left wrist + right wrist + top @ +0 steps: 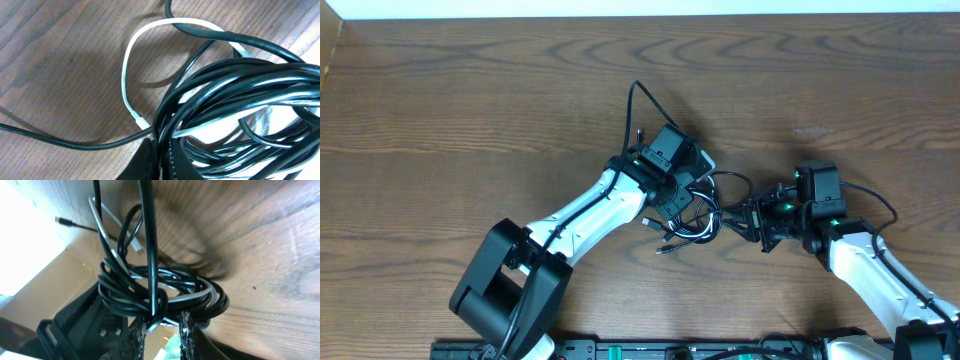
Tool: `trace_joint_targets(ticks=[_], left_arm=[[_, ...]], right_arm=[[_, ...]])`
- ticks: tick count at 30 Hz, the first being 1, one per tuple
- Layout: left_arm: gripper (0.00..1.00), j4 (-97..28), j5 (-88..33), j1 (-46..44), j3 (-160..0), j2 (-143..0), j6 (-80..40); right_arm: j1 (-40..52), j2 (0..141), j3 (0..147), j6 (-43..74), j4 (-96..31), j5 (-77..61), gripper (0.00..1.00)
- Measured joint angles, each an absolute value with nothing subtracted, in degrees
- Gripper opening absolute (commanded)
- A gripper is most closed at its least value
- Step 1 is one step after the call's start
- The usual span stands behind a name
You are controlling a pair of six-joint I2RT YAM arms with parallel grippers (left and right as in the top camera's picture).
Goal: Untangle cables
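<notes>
We find the tangled coil of thin black and white cables [692, 215] on the brown wooden table [470, 100], between the arms. Left gripper [161, 150] closed at its edge. Right gripper [161, 326] slightly apart, astride one black loop. We advise a slow outward pull.

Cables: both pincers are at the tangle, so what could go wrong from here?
1. The left pincer grips the bundled black cables; pulling may tighten the tangle.
2. The white cable threads through the black coil and could kink.
3. The right pincer has one black strand between its jaws and may slip off.
</notes>
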State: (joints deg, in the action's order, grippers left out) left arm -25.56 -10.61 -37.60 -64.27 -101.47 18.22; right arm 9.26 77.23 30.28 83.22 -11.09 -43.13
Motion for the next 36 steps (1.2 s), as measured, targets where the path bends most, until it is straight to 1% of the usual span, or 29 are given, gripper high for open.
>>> trace_joint_targets(ticks=[11, 17, 19, 21, 24, 36], left_arm=[[0.07, -25.6, -10.6, -37.6, -64.3, -101.5, 18.2], [0.08, -25.6, -10.6, -37.6, -64.3, -101.5, 18.2], [0.08, -25.6, -10.6, -37.6, -64.3, -101.5, 18.2], [0.08, -25.6, -10.6, -37.6, -64.3, -101.5, 18.2], [0.08, -25.6, -10.6, -37.6, -64.3, -101.5, 18.2], [0.07, -25.6, -10.6, -37.6, -64.3, -101.5, 18.2]], right_arm=[[9.4, 77.3, 30.3, 87.2, -9.4, -40.4, 0.23], [10.5, 77.3, 30.3, 89.0, -8.5, -40.8, 0.32], [10.5, 77.3, 30.3, 89.4, -8.4, -41.8, 0.33], [10.5, 77.3, 30.3, 89.4, -8.5, -42.4, 0.31], [10.5, 77.3, 30.3, 89.5, -8.5, -43.0, 0.26], [10.5, 77.3, 30.3, 89.4, -8.5, -45.5, 0.21]])
